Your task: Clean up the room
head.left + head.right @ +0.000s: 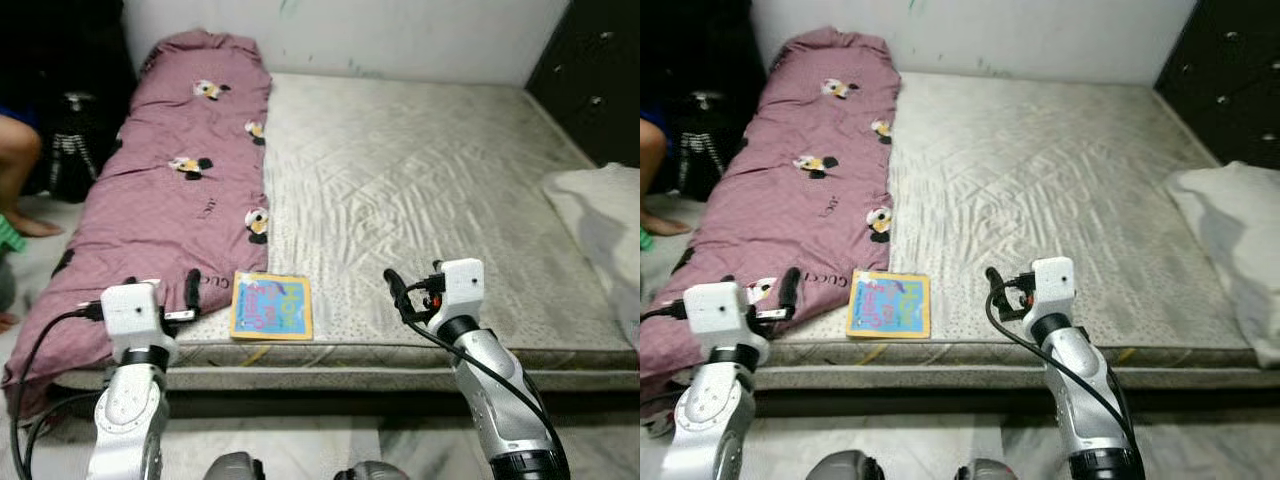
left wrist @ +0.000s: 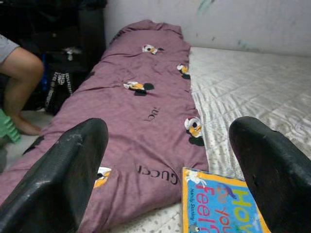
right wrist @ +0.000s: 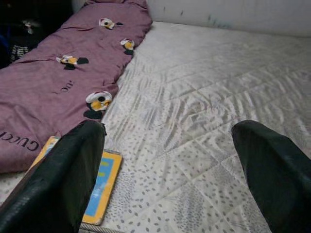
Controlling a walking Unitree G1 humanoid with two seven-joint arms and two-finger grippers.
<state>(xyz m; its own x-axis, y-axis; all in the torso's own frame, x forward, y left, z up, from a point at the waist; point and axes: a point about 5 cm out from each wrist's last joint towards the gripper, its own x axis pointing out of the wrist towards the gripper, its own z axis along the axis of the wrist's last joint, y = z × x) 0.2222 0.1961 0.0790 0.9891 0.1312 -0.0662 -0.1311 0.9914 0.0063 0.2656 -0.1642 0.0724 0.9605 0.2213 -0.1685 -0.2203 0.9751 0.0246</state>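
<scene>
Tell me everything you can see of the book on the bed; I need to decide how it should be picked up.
The thin, square picture book has a yellow-bordered cover with a blue panel and colourful lettering. It lies flat and closed on the grey quilted mattress, near its front edge. Its left side sits against or just beside the purple patterned quilt. Neither gripper touches it: the left gripper hovers to its left, the right gripper to its right, both open.

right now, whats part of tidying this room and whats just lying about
Part of the job:
- picture book at the mattress's near edge
- purple blanket along the mattress's left side
- left gripper and right gripper, both open

Just there:
- mattress
- white bedding
- black dresser
- person's leg
</scene>
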